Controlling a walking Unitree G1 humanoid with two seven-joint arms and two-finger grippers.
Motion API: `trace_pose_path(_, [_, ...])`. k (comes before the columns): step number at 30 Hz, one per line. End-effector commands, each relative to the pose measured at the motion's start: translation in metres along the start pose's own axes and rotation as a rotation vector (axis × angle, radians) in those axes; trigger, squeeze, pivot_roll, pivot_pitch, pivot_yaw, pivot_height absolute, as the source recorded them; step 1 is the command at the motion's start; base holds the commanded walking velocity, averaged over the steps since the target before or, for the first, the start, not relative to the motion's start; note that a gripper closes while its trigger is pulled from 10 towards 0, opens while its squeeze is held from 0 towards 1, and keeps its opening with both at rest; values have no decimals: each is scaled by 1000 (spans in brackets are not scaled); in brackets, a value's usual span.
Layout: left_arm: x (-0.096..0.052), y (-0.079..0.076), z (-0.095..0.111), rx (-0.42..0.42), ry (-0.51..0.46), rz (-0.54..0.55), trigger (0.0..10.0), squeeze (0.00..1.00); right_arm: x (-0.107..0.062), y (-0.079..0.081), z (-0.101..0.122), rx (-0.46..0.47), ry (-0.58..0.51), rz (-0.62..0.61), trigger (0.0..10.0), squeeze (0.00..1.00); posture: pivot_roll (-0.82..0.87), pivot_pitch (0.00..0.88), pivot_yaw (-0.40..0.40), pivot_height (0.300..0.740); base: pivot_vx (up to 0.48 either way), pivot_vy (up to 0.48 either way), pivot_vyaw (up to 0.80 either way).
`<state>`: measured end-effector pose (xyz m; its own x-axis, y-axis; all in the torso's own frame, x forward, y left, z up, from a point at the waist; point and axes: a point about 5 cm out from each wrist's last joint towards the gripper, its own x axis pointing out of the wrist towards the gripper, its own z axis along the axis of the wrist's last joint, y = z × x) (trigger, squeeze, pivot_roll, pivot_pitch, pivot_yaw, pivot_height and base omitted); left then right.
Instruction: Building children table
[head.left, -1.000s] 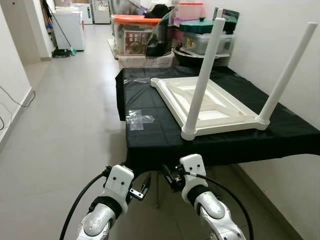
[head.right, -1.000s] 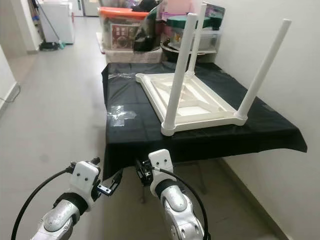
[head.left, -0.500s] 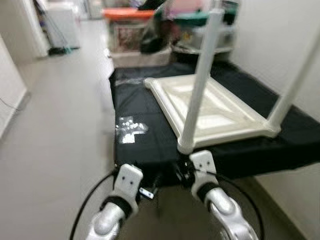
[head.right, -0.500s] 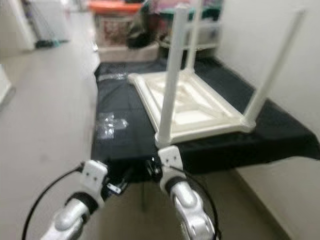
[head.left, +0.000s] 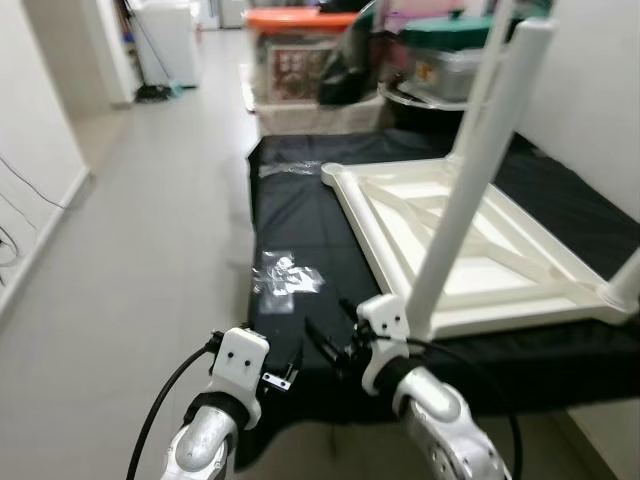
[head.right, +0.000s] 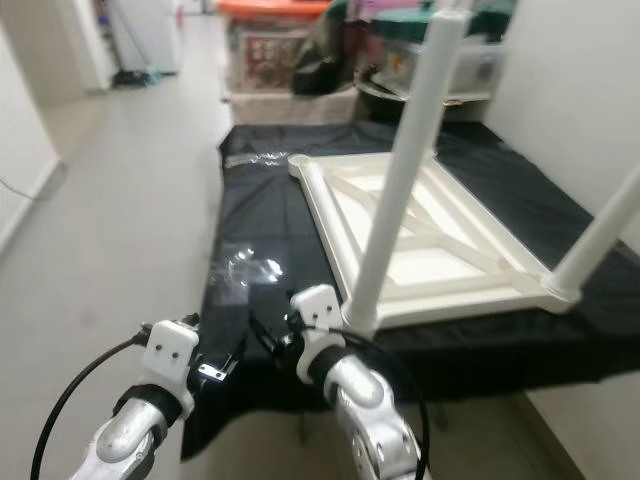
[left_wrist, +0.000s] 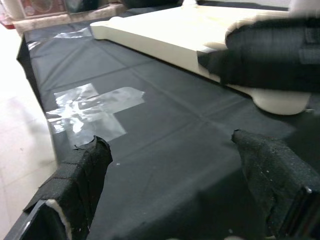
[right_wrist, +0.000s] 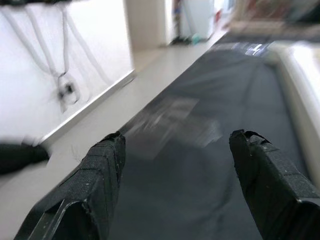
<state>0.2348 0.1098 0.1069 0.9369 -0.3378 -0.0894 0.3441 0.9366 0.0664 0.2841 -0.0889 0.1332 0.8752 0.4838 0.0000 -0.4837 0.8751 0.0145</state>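
A white children's table (head.left: 470, 250) lies upside down on a black-clothed table (head.left: 300, 220). Its near leg (head.left: 470, 180) stands up from the front corner; a second leg (head.left: 627, 282) rises at the right edge. My left gripper (head.left: 287, 368) is open at the cloth's front edge, left of the white frame (left_wrist: 165, 35). My right gripper (head.left: 330, 335) is open too, well above the cloth beside the base of the near leg. A crumpled clear plastic piece (head.left: 285, 275) lies on the cloth ahead of both grippers; the left wrist view has the plastic piece (left_wrist: 87, 110) beyond its left finger.
Storage boxes (head.left: 300, 60) and a lidded tub (head.left: 455, 60) crowd a raised stand behind the table. A tiled corridor (head.left: 150, 230) runs along the left, with a white wall (head.left: 35, 110) and a cable. Another wall (head.left: 590, 90) stands close on the right.
The camera has moved closer to the table and shifted. Both grippers, below the cloth's front edge before, now reach over it; the right one is nearer the front leg.
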Motion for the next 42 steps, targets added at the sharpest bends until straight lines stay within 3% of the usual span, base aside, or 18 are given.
trace_pose_path(1, [-1,-1,-2,-7,11,-5,10000,0,13,-19,7,-5,-19,-169,10000,0,73,19,-62,740,0,0,0])
trace_pose_path(3, [-1,-1,-2,-7,11,-5,10000,0,13,-19,7,-5,-19,-169,10000,0,73,19,-62,740,0,0,0])
trace_pose_path(5, [-1,-2,-2,-7,10,-7,10000,0,25,-30,15,-3,-38,-263,10000,0,78,18,-65,740,0,0,0])
trace_pose_path(12, [-2,-3,-2,-8,12,-7,10000,0,41,-50,30,-39,-64,-385,10000,0,86,15,-72,740,0,0,0])
trace_pose_path(17, [-3,-4,-2,-10,12,-6,10000,0,40,-61,32,-70,-65,-419,10000,0,85,14,-73,740,0,0,0])
trace_pose_path(18, [-3,-4,-3,-12,13,-7,10000,0,34,-72,32,-98,-58,-456,10000,0,82,13,-71,740,0,0,0])
trace_pose_path(19, [-3,-4,-3,-12,13,-7,10000,0,34,-72,32,-98,-58,-456,10000,0,82,13,-71,740,0,0,0])
trace_pose_path(20, [-4,-4,-3,-16,17,-10,10000,0,15,-107,29,-129,-33,-603,10000,0,79,13,-71,740,0,0,0])
trace_pose_path(21, [-4,-4,-3,-16,17,-10,10000,0,15,-107,29,-129,-33,-603,10000,0,79,13,-71,740,0,0,0])
trace_pose_path(22, [-4,-4,-3,-17,18,-11,10000,0,6,-122,29,-136,-30,-655,10000,0,74,13,-67,740,0,0,0])
trace_pose_path(24, [-4,-4,-3,-17,18,-11,10000,0,6,-122,29,-136,-30,-655,10000,0,74,13,-67,740,0,0,0])
trace_pose_path(27, [-4,-5,-4,-21,23,-18,10000,0,-32,-175,36,-178,-33,-809,10000,0,70,12,-64,740,0,0,0])
trace_pose_path(30, [-4,-5,-5,-21,23,-19,10000,0,-39,-183,38,-187,-33,-837,10000,0,70,12,-64,740,0,0,0])
trace_pose_path(32, [-3,-4,-5,-21,26,-23,10000,0,-65,-213,43,-237,4,-1000,10000,0,64,16,-57,740,0,0,0])
trace_pose_path(37, [-3,-4,-5,-19,28,-26,10000,0,-74,-226,47,-218,5,-1075,10000,0,68,22,-56,740,0,0,0])
trace_pose_path(39, [-3,-4,-4,-18,28,-27,10000,0,-67,-222,47,-174,-9,-1039,10000,0,69,26,-56,740,0,0,0])
trace_pose_path(41, [-4,-5,-2,-5,22,-34,10000,0,-34,-199,46,-104,-40,-831,10000,0,71,42,-59,740,0,0,0])
trace_pose_path(42, [-4,-5,-2,-5,22,-34,10000,0,-34,-199,46,-104,-40,-831,10000,0,71,42,-59,740,0,0,0])
